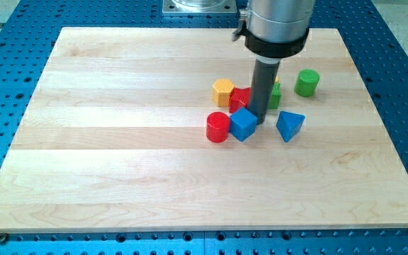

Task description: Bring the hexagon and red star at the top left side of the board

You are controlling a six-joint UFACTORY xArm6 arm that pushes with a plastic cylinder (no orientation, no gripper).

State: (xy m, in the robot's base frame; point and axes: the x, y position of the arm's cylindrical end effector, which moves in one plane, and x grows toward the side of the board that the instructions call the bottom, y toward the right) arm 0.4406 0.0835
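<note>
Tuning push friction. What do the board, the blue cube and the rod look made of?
Board: looks like light wood, pale planks with visible grain and seams, satin sheen.
Blue cube: flat, even colour, no grain visible; painted wood or plastic, can't tell which.
Rod: dark, smooth, matte; possibly metal or plastic. My tip sits just right of the blue cube.
</note>
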